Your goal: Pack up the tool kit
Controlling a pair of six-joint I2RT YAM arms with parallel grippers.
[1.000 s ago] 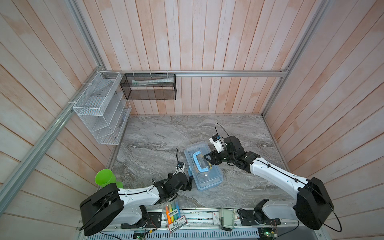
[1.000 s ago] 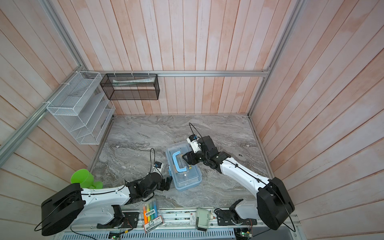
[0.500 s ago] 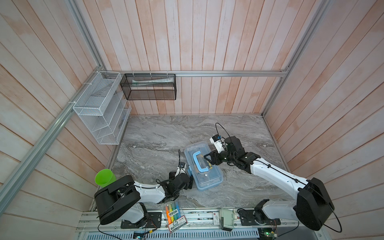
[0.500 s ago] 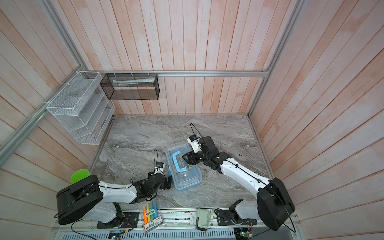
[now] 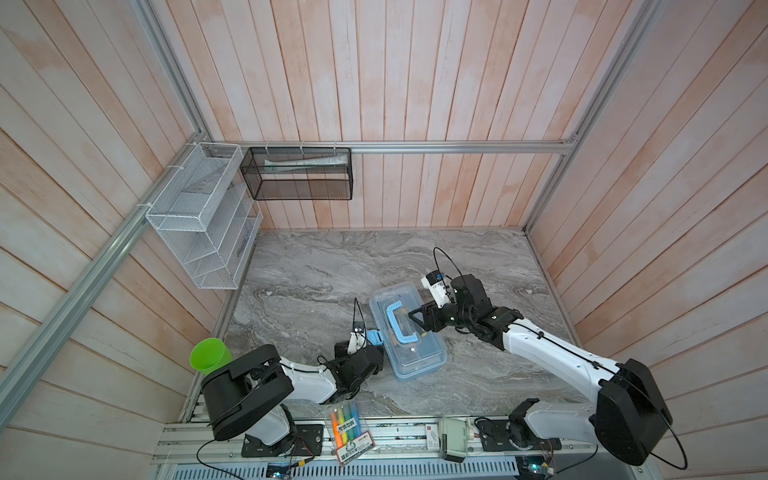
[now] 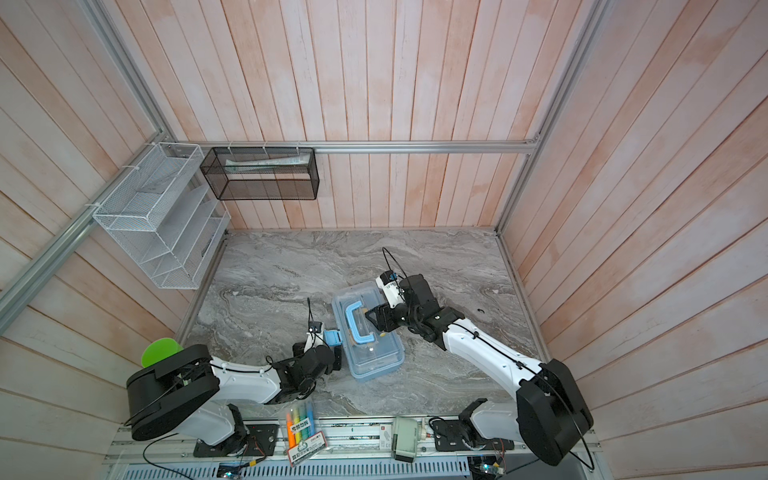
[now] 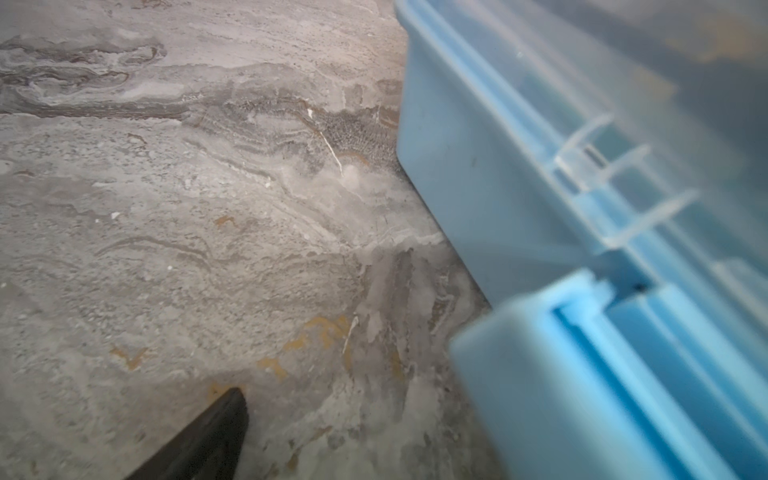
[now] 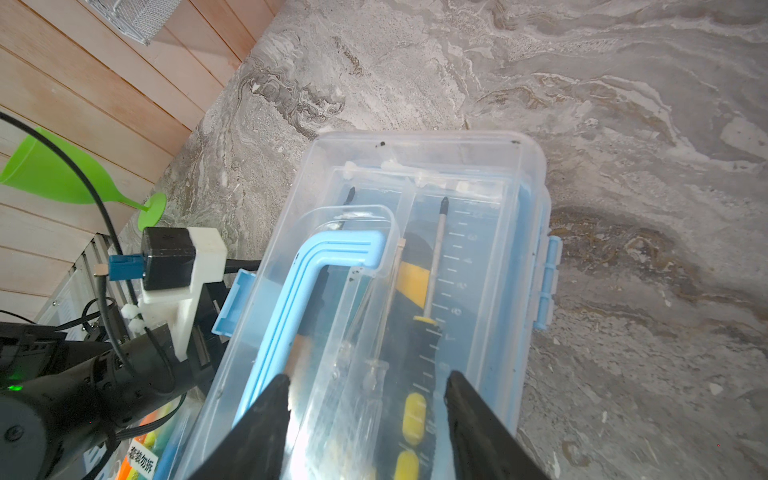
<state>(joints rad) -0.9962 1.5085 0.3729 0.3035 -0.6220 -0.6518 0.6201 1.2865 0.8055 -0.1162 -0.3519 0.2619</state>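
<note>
Only the left arm has shifted: its black shoulder has swung closer to the tool kit (image 5: 415, 353), while the right arm has not stirred. The tool kit, a light-blue plastic case with a clear moulded lid, sits lid-up on the veined grey marble table (image 5: 316, 270). Just beside the case's long side, the left gripper (image 5: 377, 355) lies low, its jaws spread to their widest with nothing between them. It is next to the blue latch (image 7: 540, 374), which sticks out unfastened, and it seems placed to snap that latch shut. On top of the case, the right gripper (image 8: 368, 374) rests with jaws well apart, gripping nothing. Its fingertips are on the lid by the grooved blue handle (image 8: 291, 299), probably to pin the lid down. Through the lid a yellow-and-black screwdriver (image 8: 432, 270) shows.
</note>
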